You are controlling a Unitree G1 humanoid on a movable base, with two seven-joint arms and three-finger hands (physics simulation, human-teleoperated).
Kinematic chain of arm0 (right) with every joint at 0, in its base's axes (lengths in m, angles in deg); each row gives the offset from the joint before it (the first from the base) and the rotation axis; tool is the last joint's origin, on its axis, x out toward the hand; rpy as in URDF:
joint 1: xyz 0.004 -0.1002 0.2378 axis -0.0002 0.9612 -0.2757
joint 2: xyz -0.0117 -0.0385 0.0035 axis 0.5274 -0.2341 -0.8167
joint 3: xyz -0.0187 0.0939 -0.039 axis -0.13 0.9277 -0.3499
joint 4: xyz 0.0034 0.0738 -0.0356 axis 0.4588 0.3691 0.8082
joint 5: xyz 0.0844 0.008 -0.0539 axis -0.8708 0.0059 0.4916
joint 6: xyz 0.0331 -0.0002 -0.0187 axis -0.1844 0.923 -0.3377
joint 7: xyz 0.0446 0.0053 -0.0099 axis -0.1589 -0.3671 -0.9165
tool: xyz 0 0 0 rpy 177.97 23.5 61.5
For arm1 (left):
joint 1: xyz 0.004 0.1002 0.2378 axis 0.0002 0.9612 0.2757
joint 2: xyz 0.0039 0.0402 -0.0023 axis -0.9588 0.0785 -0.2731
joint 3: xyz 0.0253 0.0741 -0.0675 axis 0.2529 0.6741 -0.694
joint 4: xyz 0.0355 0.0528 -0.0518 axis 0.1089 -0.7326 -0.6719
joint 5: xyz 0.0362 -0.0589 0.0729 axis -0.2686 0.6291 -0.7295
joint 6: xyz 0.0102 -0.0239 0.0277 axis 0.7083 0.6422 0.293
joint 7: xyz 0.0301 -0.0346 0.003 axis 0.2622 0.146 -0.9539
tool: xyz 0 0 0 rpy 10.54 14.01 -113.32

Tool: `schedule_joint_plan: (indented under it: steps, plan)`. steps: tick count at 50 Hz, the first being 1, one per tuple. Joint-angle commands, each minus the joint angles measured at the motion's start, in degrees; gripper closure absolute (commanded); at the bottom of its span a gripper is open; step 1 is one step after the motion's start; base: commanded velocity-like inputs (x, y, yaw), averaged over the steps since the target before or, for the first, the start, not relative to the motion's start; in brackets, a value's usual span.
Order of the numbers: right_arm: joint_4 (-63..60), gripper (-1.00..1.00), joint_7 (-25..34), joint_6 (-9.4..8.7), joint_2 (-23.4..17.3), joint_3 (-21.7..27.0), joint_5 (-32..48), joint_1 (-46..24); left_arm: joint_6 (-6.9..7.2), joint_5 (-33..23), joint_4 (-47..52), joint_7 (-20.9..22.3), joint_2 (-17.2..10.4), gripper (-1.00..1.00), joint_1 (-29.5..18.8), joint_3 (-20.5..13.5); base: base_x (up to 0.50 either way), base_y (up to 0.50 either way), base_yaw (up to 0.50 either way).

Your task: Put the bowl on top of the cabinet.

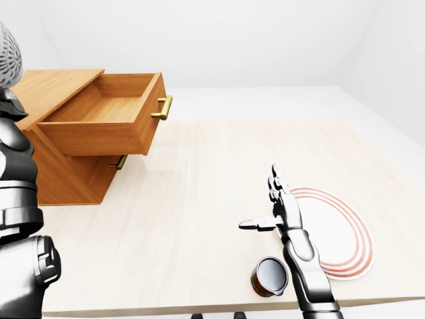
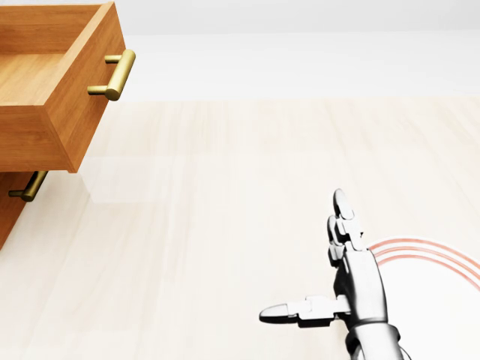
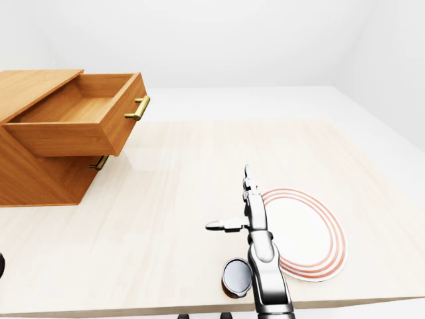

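Your pale wooden worktop sits in a bare white room. Nearest you, at six o'clock, a small red-and-green cup stands beside your right robot hand, fingers spread wide, holding nothing. At four o'clock lies the red-ringed plate, just beside that hand. The cabinet stands at ten o'clock, its drawer pulled out. I judge a hasty sweep could topple the cup. The left robot hand is partly visible.

No readable text, label, brand, number or sign is showing anywhere in these views. The red rings on the white plate and the red and green bands on the can are carrying no legible lettering.
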Motion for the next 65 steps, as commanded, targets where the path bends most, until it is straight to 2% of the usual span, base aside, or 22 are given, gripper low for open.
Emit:
schedule_joint_plan:
  steps: [1, 3, 5, 6, 7, 9, 13, 14, 15, 17, 20, 35, 36, 37, 38, 42, 59, 65]
  plan:
    - [2.6, -1.0, -0.1, 0.89, -0.1, 0.5, -0.1, -1.4, -2.35, -8.1, -25.5, 0.0, 1.4, 0.92, -11.5, 7.5, 0.0, 0.0, 0.0]
    - [3.3, -1.0, -0.2, 1.17, -0.1, 0.5, 0.1, -1.6, -1.38, -9.6, -26.3, 0.0, 1.7, 0.92, -12.2, 8.4, 0.0, 0.0, 0.0]
    - [2.7, -1.0, -0.2, 0.92, -0.1, 0.4, 0.2, -1.4, -1.6, -9.4, -26.8, 0.0, 2.2, 0.92, -12.3, 8.1, 0.0, 0.0, 0.0]
    - [2.3, -1.0, -0.1, 0.82, -0.1, 0.4, 0.1, -1.2, -0.8, -10.4, -27.1, 0.0, 2.4, 0.92, -12.3, 8.8, 0.0, 0.0, 0.0]
    - [2.0, -1.0, -0.1, 0.75, -0.1, 0.4, 0.1, -1.0, -1.44, -9.8, -27.1, 0.0, 2.5, 0.92, -12.1, 8.2, 0.0, 0.0, 0.0]
    - [2.4, -1.0, -0.1, 0.91, -0.1, 0.4, 0.1, -1.2, -1.21, -10.0, -27.6, 0.0, 3.2, 0.92, -11.5, 8.4, 0.0, 0.0, 0.0]
    - [1.4, -1.0, 0.0, 0.53, -0.1, 0.2, 0.1, -0.7, 1.07, -9.8, -28.3, 0.0, 3.4, 0.92, -10.8, 8.3, 0.0, 0.0, 0.0]
    - [1.3, -1.0, 0.0, 0.5, -0.1, 0.3, 0.1, -0.7, 0.52, -9.1, -28.3, 0.0, 3.4, 0.92, -10.6, 7.9, 0.0, 0.0, 0.0]
    - [1.3, -1.0, 0.0, 0.5, -0.1, 0.4, 0.1, -0.7, 1.52, -10.2, -28.5, 0.0, 3.3, 0.92, -10.2, 8.7, 0.0, 0.0, 0.0]
    - [1.1, -1.0, 0.1, 0.44, -0.1, 0.4, 0.0, -0.6, 1.24, -10.1, -28.6, 0.0, 3.2, 0.92, -10.1, 8.6, 0.0, 0.0, 0.0]
    - [1.2, -1.0, 0.1, 0.57, -0.1, 0.3, 0.0, -0.6, 2.13, -10.1, -28.7, 0.0, 2.6, 0.93, -9.0, 8.5, 0.0, 0.0, 0.0]
    - [2.2, -1.0, 0.0, 0.87, 0.0, 0.2, 0.1, -1.0, 2.66, -9.9, -29.0, 0.0, 1.8, 0.91, -7.7, 8.3, 0.0, 0.0, 0.0]
    - [2.3, -1.0, 0.1, 0.88, 0.0, 0.2, 0.0, -1.0, 2.51, -9.8, -29.0, 0.0, 1.8, 0.75, -7.7, 8.2, 0.0, 0.0, 0.0]
    - [2.4, -1.0, 0.0, 0.95, 0.0, 0.2, 0.1, -1.1, 2.49, -9.7, -28.9, 0.0, 1.7, 0.21, -7.6, 8.1, 0.0, 0.0, 0.0]
    - [2.6, -1.0, 0.0, 1.07, 0.0, 0.1, 0.2, -1.1, 2.35, -9.5, -28.8, 0.0, 1.7, -1.0, -7.7, 8.0, 0.0, 0.0, 0.0]
    - [2.6, -1.0, 0.0, 1.09, 0.0, 0.0, 0.2, -1.1, 1.37, -9.0, -28.3, 0.0, 1.4, -1.0, -7.8, 7.8, 0.0, 0.0, 0.0]
    - [3.5, -1.0, 0.0, 1.7, 0.2, -0.6, 0.6, -1.1, 1.16, -9.6, -27.7, 0.0, 1.7, -1.0, -7.6, 8.2, 0.0, 0.0, 0.0]
    - [3.8, -1.0, -0.1, 1.83, 0.2, -0.7, 0.8, -1.1, 0.67, -9.5, -27.2, 0.0, 1.8, -1.0, -7.5, 8.1, 0.0, 0.0, 0.0]
